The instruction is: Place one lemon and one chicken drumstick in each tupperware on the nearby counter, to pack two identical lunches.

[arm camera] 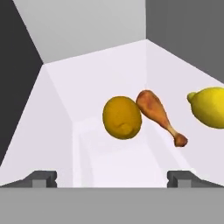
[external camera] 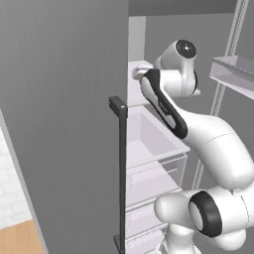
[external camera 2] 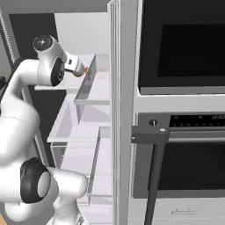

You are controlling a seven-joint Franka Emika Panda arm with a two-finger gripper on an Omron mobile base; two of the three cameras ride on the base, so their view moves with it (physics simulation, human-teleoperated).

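In the hand view, an orange-yellow lemon [arm camera: 121, 117] lies on the pale fridge shelf [arm camera: 87, 87], touching a brown chicken drumstick [arm camera: 159, 114] on its right. A brighter yellow lemon [arm camera: 210, 107] sits at the right edge, cut off by the frame. My gripper [arm camera: 113, 177] is open, its fingertips [arm camera: 43, 177] wide apart and short of the food, holding nothing. From the right base camera, the hand [external camera 2: 74, 66] reaches onto an upper fridge shelf. The tupperware is out of view. A corner of the light-brown floor [external camera: 17, 239] shows at lower left.
The open grey fridge door [external camera: 64, 114] with its dark handle [external camera: 120, 168] stands left of the arm. Clear drawers [external camera: 149, 173] sit below the shelf. A black wall oven [external camera 2: 184, 110] is to the right of the fridge. Door racks [external camera: 233, 72] hang at the right.
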